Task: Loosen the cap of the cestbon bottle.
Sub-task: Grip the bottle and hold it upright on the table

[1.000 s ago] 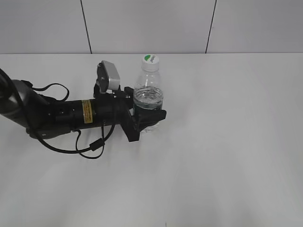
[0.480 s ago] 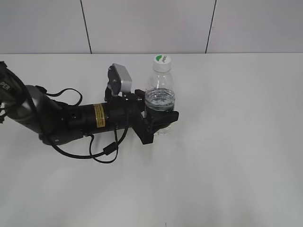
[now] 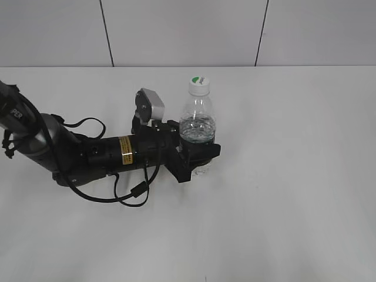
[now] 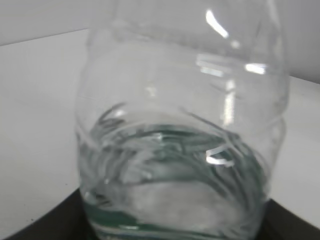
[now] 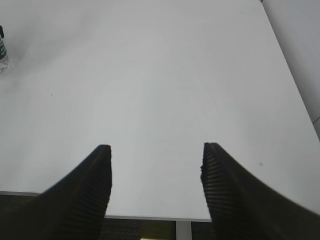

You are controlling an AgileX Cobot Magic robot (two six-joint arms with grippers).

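Observation:
The cestbon bottle (image 3: 197, 120) stands upright near the middle of the white table, clear plastic with water in it. Its white cap (image 3: 199, 84) with a green patch sits on the neck. My left gripper (image 3: 197, 154) is shut on the bottle's lower body, the arm lying low across the table from the left. In the left wrist view the bottle (image 4: 180, 130) fills the frame, with the green label at its base. My right gripper (image 5: 156, 155) is open and empty over the table's near edge, out of the exterior view. A sliver of the bottle (image 5: 3, 52) shows at that view's left edge.
The white table (image 3: 294, 176) extends right and forward of the bottle. A panelled wall (image 3: 188, 32) runs behind the table. A black cable (image 3: 126, 191) loops under the left arm. The table's edge (image 5: 150, 217) shows between the right fingers.
The left arm has carried the bottle to the right over the last second, then settled slightly lower. The grip on the bottle is unchanged.

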